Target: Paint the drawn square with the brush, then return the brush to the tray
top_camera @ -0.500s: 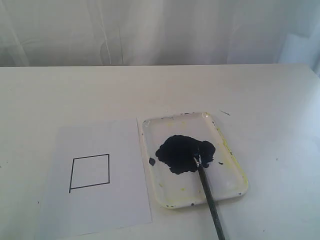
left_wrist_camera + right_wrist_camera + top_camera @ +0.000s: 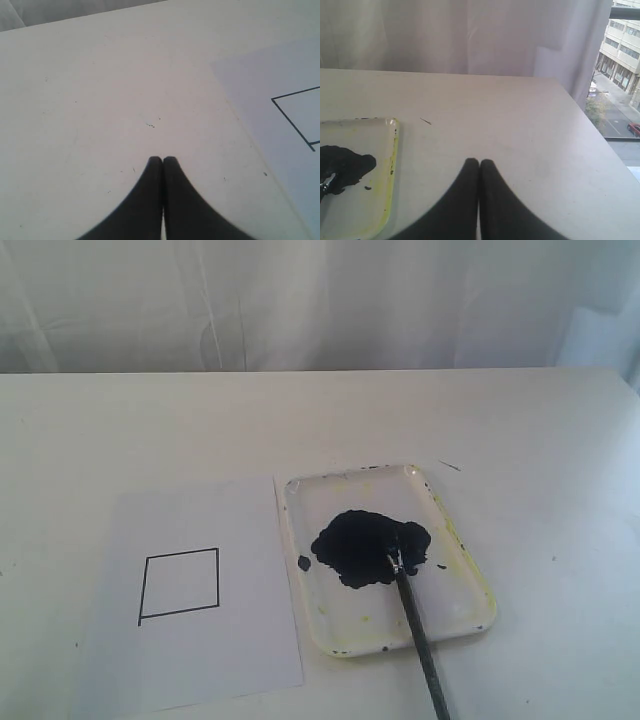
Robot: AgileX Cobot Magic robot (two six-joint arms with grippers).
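Neither arm has begun. The left gripper (image 2: pixel 162 159) is pressed fully together on nothing above bare counter (image 2: pixel 100 100), and the right gripper (image 2: pixel 479 161) is likewise closed and empty near the tray (image 2: pixel 391 150). In the exterior view the brush (image 2: pixel 418 635) lies with its handle jutting over the tray's rim at 5 o'clock and its bristles in the paint blob (image 2: pixel 355 540) at the centre. At the tray's 9 o'clock, on the paper (image 2: pixel 200 660), the drawn square (image 2: pixel 180 585) is blank. Picking up the brush seems the step in hand. The right gripper looks better placed, and must open before settling onto the handle.
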